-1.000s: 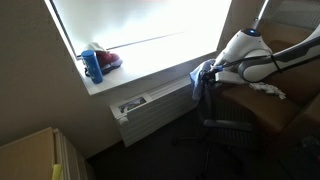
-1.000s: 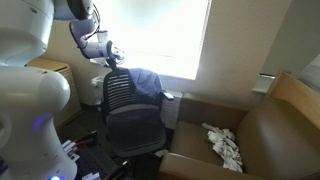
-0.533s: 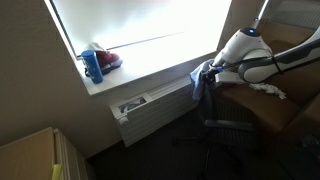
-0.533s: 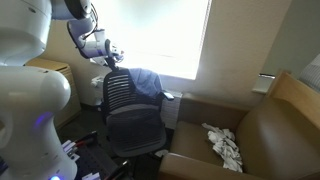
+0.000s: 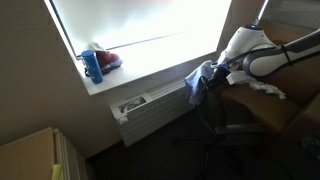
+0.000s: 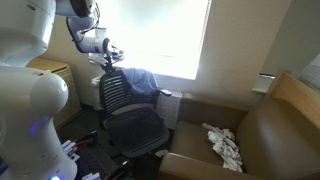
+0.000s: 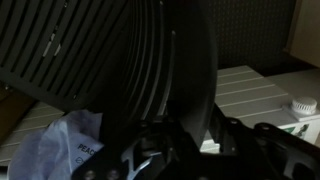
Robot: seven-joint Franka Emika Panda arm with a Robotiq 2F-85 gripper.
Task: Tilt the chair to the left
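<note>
Two things sit far left on the white window sill point(image 5: 140, 70): a blue cylindrical bottle point(image 5: 93, 66) and a red object point(image 5: 110, 60) touching it. Any label on them is too small for me to read.

Moving right, my gripper point(image 6: 109, 60) sits on the top edge of the black mesh-backed office chair point(image 6: 122, 97). The chair stands in front of the bright window with its back leaning toward the left of that picture. In the wrist view the chair's dark rim runs down between the jaws, and they look clamped on it, though that picture is dim.

A pale blue cloth point(image 6: 142, 80) hangs over the chair back just beside the gripper. Its small print is too blurred to read.

Farther right, a crumpled white cloth point(image 6: 222, 146) lies on the seat of the brown leather couch point(image 6: 265, 125).
</note>
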